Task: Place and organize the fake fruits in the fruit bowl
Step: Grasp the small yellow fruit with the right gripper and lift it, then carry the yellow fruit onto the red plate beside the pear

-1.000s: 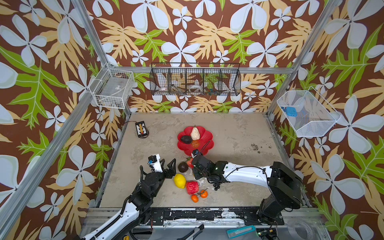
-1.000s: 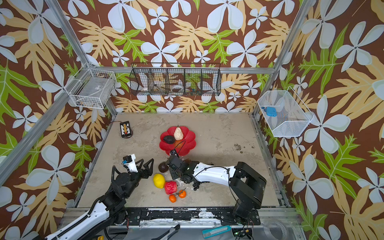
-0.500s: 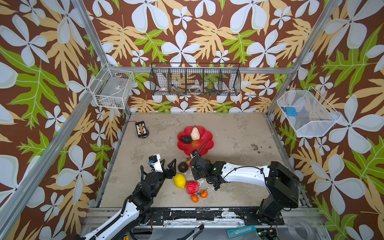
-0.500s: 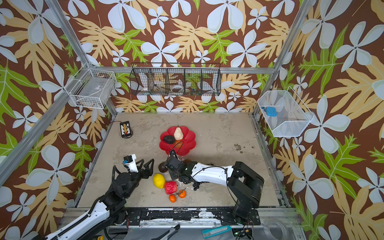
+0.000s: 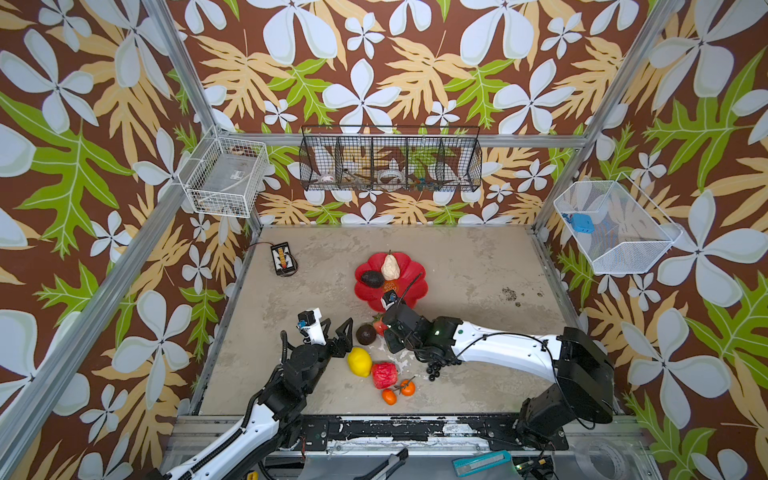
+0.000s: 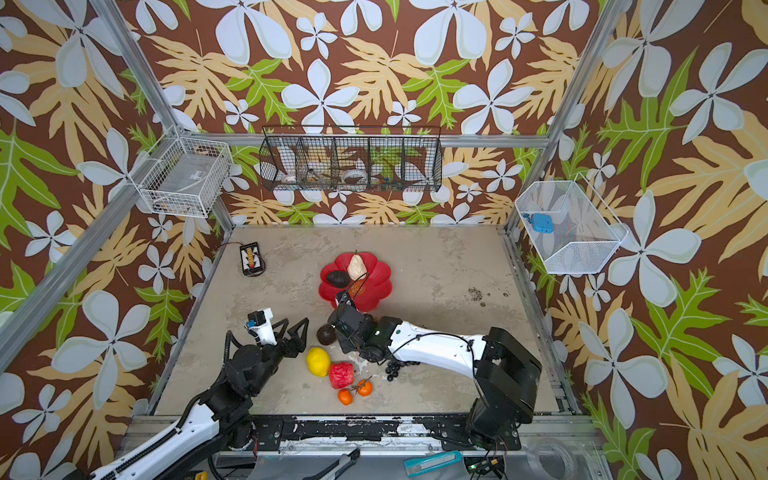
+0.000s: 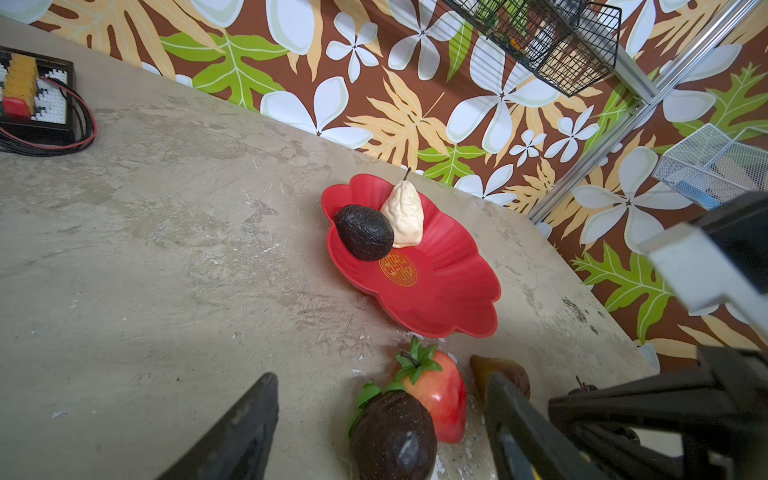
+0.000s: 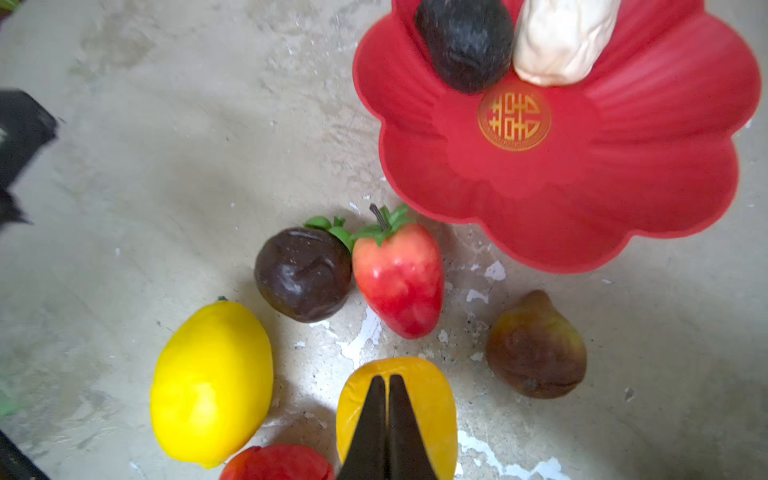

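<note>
While the right arm is stretching low across the bench [image 5: 478, 270] from its base, the right tool [image 8: 384, 380] is pointing down with its tips pressed together over an orange-yellow fruit [image 8: 432, 399], near the lemon [image 8: 212, 382] and strawberry [image 8: 399, 278]. The left arm is reaching forward, the left tool [image 5: 337, 330] hanging with fingers spread apart just beside the lemon. The fruit bowl [image 5: 415, 274] is sitting mid-bench, holding a pear [image 5: 390, 267] and an avocado [image 5: 371, 279].
</note>
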Available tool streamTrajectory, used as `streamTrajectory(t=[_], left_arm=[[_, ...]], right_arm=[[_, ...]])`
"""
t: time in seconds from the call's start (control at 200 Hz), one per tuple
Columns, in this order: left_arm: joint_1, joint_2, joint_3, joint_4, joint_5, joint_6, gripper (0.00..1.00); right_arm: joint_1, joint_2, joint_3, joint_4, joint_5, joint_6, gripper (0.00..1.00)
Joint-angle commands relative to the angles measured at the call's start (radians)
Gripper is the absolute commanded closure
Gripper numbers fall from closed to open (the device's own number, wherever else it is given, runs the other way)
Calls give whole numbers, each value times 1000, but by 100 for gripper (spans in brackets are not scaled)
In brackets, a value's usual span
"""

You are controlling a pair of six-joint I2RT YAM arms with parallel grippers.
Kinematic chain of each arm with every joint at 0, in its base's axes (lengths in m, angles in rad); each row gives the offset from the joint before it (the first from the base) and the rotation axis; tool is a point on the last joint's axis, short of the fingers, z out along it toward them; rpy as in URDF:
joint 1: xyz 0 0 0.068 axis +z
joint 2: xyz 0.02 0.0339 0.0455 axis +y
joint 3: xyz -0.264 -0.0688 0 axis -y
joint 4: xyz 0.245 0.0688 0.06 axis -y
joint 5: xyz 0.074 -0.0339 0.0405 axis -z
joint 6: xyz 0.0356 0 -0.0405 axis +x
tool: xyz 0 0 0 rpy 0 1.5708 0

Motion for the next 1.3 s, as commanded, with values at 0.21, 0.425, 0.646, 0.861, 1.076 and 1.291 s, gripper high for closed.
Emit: streamTrajectory(t=[0.21, 0.425, 0.646, 0.861, 1.076, 1.291], left_arm=[[2, 2, 6, 25, 2, -6, 21], [2, -10, 6, 16, -1, -6, 21], [2, -9, 6, 18, 6, -9, 21], [2, -10, 6, 19, 10, -11, 21], [2, -10, 6, 19, 9, -10, 21], [2, -13, 6, 17, 9, -11, 21]], right_arm=[[-191, 51, 187, -19, -13, -148, 100], [-328, 213, 341, -18, -77, -200, 100], [-392, 375, 468, -16, -94, -233, 100], [-421, 465, 511, 27, -115, -245, 100], [-441, 543, 569, 33, -138, -232, 100], [-475, 579, 586, 32, -162, -193, 100]])
